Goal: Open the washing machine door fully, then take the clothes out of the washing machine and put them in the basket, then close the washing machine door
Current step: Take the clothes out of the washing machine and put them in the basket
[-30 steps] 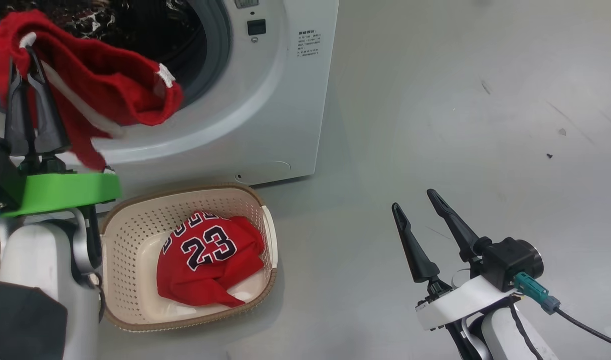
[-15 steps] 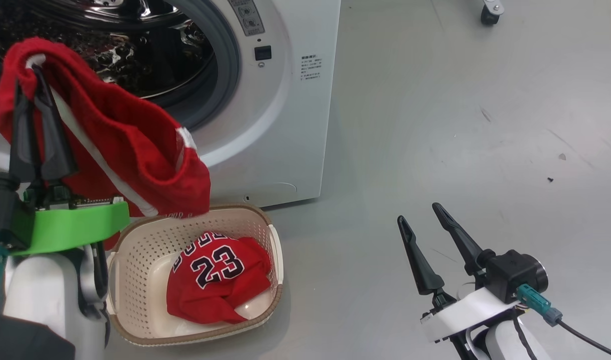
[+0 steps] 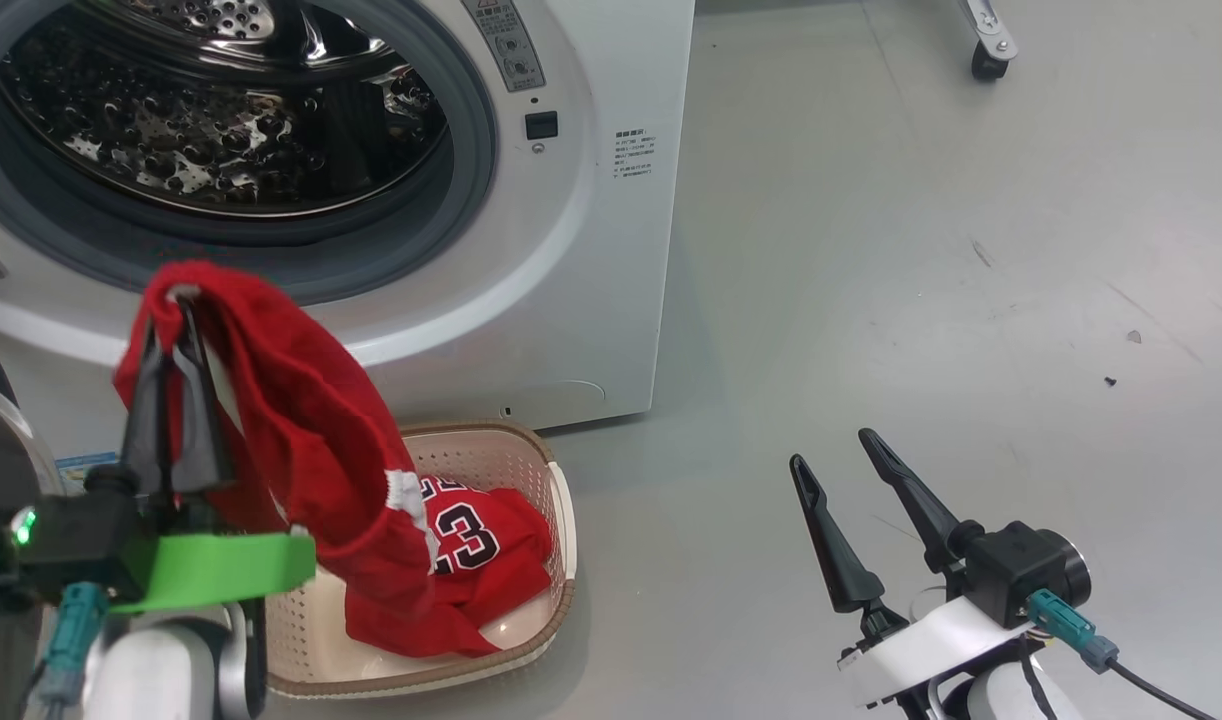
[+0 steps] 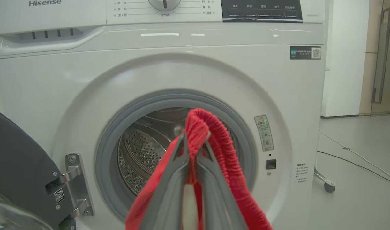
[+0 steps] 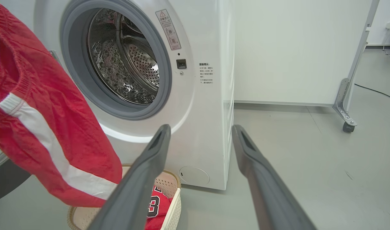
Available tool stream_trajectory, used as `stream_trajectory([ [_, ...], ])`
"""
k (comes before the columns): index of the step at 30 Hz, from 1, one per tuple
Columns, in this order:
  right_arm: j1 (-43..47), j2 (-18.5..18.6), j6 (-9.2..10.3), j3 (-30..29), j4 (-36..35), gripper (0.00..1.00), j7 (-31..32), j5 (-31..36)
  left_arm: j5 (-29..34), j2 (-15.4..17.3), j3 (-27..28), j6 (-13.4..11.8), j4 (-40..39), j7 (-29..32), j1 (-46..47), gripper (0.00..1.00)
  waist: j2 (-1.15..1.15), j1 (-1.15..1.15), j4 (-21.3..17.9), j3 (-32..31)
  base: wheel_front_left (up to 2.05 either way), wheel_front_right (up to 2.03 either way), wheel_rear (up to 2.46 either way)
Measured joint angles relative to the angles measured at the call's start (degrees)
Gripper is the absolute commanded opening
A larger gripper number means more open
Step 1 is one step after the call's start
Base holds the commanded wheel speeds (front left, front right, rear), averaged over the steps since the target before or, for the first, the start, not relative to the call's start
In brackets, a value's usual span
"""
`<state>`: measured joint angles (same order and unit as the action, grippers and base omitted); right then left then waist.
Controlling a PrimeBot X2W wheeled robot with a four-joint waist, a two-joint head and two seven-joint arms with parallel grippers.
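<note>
The white washing machine stands with its steel drum showing and no clothes visible inside. Its door hangs swung out to the left on its hinge. My left gripper is shut on the waistband of a red garment with a white stripe, seen pinched in the left wrist view. The garment's lower end hangs above the cream basket, over the red "23" jersey lying there. My right gripper is open and empty above the floor, right of the basket.
Grey floor stretches to the right of the machine. A caster wheel of a white panel stand sits at the far right. A thin cable runs over the floor beyond the machine.
The head camera has shifted, showing more of the drum. My left gripper has carried the red garment away from the drum's mouth. The right arm barely moved.
</note>
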<state>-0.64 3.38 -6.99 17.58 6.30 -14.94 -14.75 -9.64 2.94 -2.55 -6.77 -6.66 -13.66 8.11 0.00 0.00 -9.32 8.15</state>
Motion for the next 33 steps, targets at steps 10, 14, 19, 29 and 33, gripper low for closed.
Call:
stream_trajectory([
  [10, -0.04, 0.00, 0.00, 0.40, -1.69, 1.00, 0.00, 0.27, -3.14, -0.19, -2.20, 0.00, 5.41, 2.15, -6.11, 0.00, 0.00, 0.00, -0.40, 1.91, 0.00, 0.00, 0.00],
  [14, -0.09, -0.02, 0.00, 0.64, -2.58, 1.00, 0.00, 0.29, -4.68, -0.23, -2.54, -0.01, 8.75, 2.63, -6.61, 0.00, 0.00, 0.00, -0.94, 3.40, 0.00, 0.00, 0.00],
  [19, -0.50, -0.03, 0.00, 0.65, -3.88, 1.00, 0.00, 0.27, -6.19, -0.24, -3.11, -0.01, 13.56, 3.58, -6.31, 0.00, 0.00, 0.00, -1.85, 5.90, 0.00, 0.00, 0.00],
  [29, -3.10, -0.12, 0.00, 1.05, -6.31, 1.00, 0.00, -0.56, -8.01, -0.27, -4.11, -0.01, 22.60, 7.12, 2.44, 0.00, 0.00, 0.00, -4.25, 12.60, 0.00, 0.00, 0.00],
  [33, -4.38, -0.16, 0.00, 1.26, -6.95, 1.00, 0.00, -1.25, -7.97, -0.29, -4.34, -0.01, 26.19, 8.67, 6.69, 0.00, 0.00, 0.00, -5.38, 15.61, 0.00, 0.00, 0.00],
])
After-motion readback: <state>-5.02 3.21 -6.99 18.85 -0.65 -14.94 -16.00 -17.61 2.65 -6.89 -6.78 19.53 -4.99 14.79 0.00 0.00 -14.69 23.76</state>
